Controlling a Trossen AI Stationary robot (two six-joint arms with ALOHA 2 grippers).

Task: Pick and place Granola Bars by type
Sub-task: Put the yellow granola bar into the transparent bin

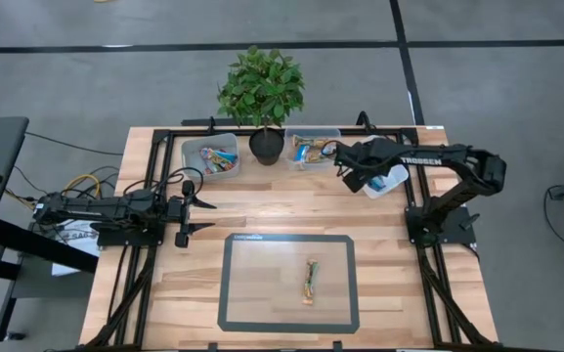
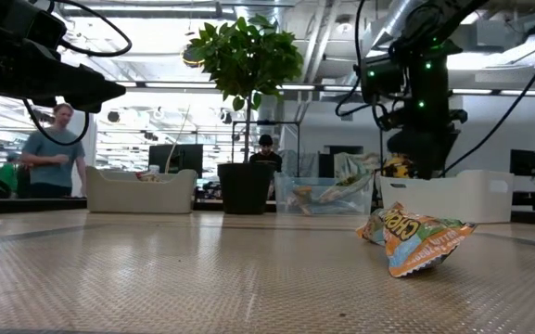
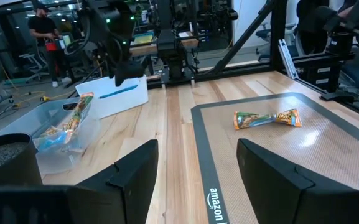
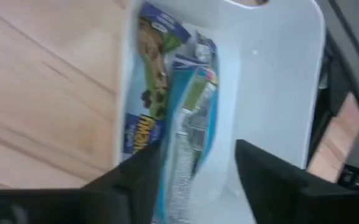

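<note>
One granola bar in a green, tan and orange wrapper lies flat on the dark-edged mat; it also shows in the low view and the left wrist view. Blue and white bars lie in the white tub. My right gripper hangs open over that tub, its fingers above the bars, holding nothing. My left gripper is open and empty at the table's left, pointing toward the mat, as the left wrist view shows.
A grey tub with mixed bars stands at the back left, and a clear tub with bars at the back centre. A potted plant stands between them. People stand in the room beyond the table.
</note>
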